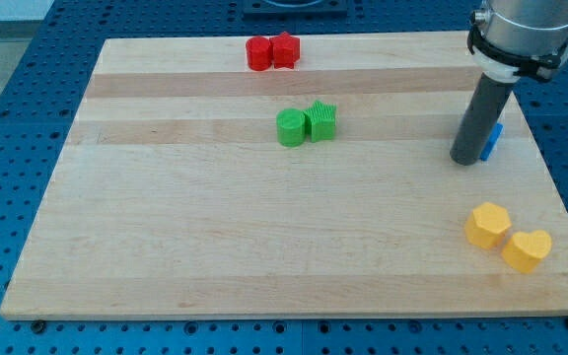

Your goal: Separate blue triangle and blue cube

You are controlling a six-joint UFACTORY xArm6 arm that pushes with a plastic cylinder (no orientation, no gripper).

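My tip rests on the board at the view's right, below the silver arm head. A blue block shows just to the right of the rod, touching or almost touching it. The rod hides most of it, so I cannot tell whether it is the triangle or the cube. I see only this one patch of blue; a second blue block is not visible, and it may be hidden behind the rod.
Two red blocks touch at the top centre. A green cylinder and a green star touch below them. Two yellow blocks sit at the lower right. The wooden board lies on a blue perforated table.
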